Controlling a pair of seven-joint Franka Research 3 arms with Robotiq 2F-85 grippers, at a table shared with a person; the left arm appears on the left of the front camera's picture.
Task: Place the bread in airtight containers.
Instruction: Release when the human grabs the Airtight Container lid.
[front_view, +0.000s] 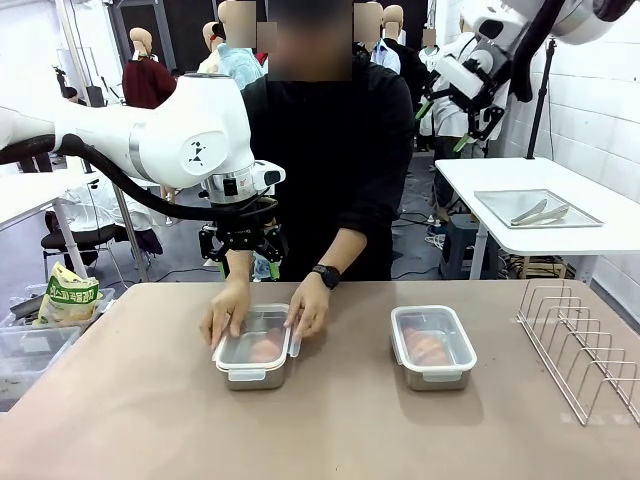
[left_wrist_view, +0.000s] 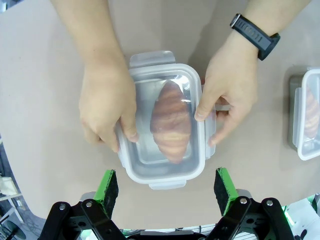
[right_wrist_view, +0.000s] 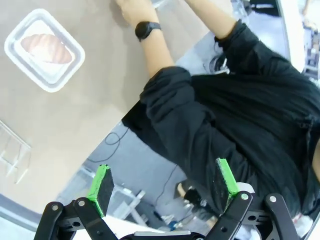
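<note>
Ridged golden croissant (left_wrist_view: 171, 121) under translucent lid (left_wrist_view: 165, 120)

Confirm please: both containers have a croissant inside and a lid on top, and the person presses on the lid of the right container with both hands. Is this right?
Not quite. The person's hands press on the lid of the left container, as the front view shows; the right container sits untouched. Both hold a croissant under a lid.

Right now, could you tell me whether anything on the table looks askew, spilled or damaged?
Nothing stands out. Both containers sit flat with lids on, a croissant inside each, and the person's hands press the nearer lid's sides. The wire rack stands upright.
</note>
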